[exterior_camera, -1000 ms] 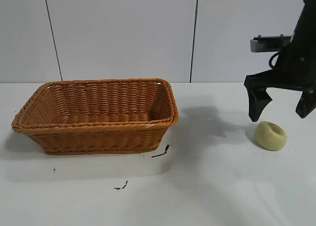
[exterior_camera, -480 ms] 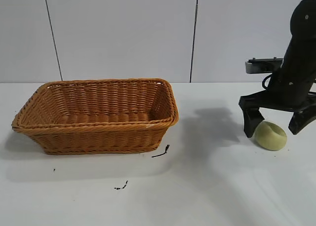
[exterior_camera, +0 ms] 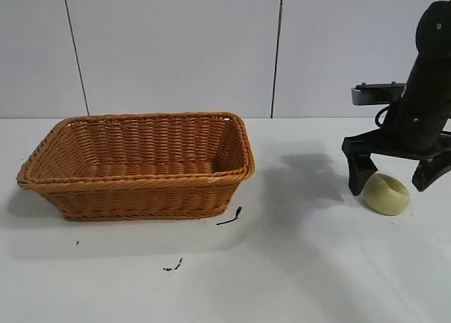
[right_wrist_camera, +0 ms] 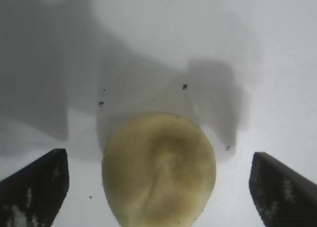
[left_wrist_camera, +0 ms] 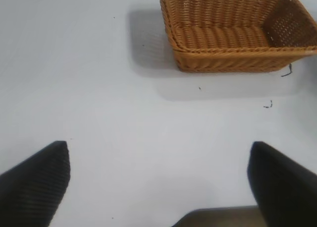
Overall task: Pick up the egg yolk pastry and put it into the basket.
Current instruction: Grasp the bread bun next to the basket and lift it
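Observation:
The egg yolk pastry point(exterior_camera: 386, 194), a small pale yellow-green puck, lies on the white table at the right. My right gripper point(exterior_camera: 394, 175) is open and low over it, one finger on each side, neither touching it. In the right wrist view the pastry point(right_wrist_camera: 159, 168) sits between the two black fingertips point(right_wrist_camera: 34, 187) with gaps on both sides. The orange-brown wicker basket point(exterior_camera: 137, 183) stands at the left and holds nothing; it also shows in the left wrist view point(left_wrist_camera: 237, 56). My left gripper point(left_wrist_camera: 158, 187) is open and empty, off to the left, out of the exterior view.
A small black scrap point(exterior_camera: 230, 217) lies by the basket's front right corner and another point(exterior_camera: 173, 266) nearer the front. White table point(exterior_camera: 303, 266) lies between basket and pastry. A grey panelled wall stands behind.
My right gripper has come down from above the pastry until its open fingers straddle it. Over the last half second it barely moved. The pastry and basket have not moved.

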